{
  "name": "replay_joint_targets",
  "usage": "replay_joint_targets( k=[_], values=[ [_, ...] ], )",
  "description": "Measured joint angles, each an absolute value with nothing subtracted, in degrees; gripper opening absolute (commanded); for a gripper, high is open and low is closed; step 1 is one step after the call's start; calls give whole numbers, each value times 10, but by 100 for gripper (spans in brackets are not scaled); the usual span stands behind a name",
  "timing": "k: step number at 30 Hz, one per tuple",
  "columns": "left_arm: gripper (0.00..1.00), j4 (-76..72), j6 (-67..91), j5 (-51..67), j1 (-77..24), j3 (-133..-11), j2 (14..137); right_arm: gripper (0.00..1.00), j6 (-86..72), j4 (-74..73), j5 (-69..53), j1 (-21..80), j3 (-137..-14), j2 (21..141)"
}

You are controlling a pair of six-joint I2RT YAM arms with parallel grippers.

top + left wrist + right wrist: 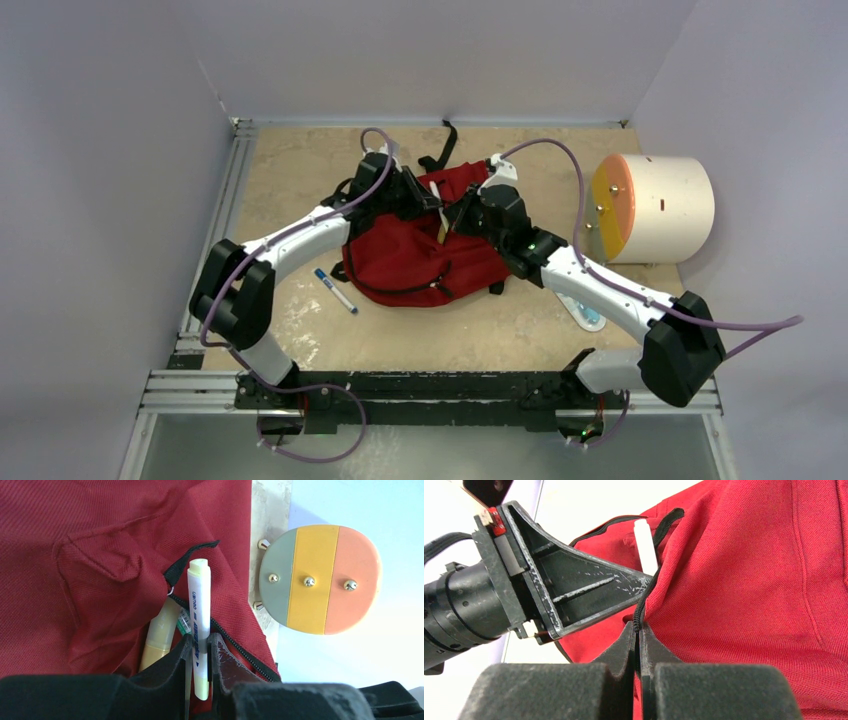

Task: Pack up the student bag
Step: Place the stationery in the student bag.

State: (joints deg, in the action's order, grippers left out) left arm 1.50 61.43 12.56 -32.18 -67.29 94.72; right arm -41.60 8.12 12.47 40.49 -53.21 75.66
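Observation:
The dark-red student bag (420,245) lies mid-table, its pocket opening facing up. My left gripper (200,652) is shut on a white marker with a pale yellow cap (198,607), which points into the pocket opening. Beside it a yellow highlighter (157,640) and a green-labelled pen (183,622) sit inside the pocket. My right gripper (637,630) is shut on the bag's black zipper edge (644,600), pinching the red fabric (749,580) and holding the opening up. In the top view both grippers (418,195) (470,212) meet over the bag's upper part.
A blue-capped pen (336,290) lies on the table left of the bag. A cream cylinder (655,208) with a grey, yellow and orange face (320,577) stands at the right. A light-blue item (583,312) lies under the right arm. White walls enclose the table.

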Motion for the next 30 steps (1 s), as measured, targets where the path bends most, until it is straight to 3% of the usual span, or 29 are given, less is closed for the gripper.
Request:
replay_joint_targets(
  k=[15, 25, 30],
  values=[
    [8, 2, 635, 118, -354, -626, 942, 0, -416, 80, 125, 405, -530, 745],
    [39, 22, 615, 119, -368, -659, 958, 0, -416, 80, 125, 405, -530, 745],
    [41, 65, 595, 100, -368, -664, 942, 0, -416, 80, 125, 405, -530, 743]
  ],
)
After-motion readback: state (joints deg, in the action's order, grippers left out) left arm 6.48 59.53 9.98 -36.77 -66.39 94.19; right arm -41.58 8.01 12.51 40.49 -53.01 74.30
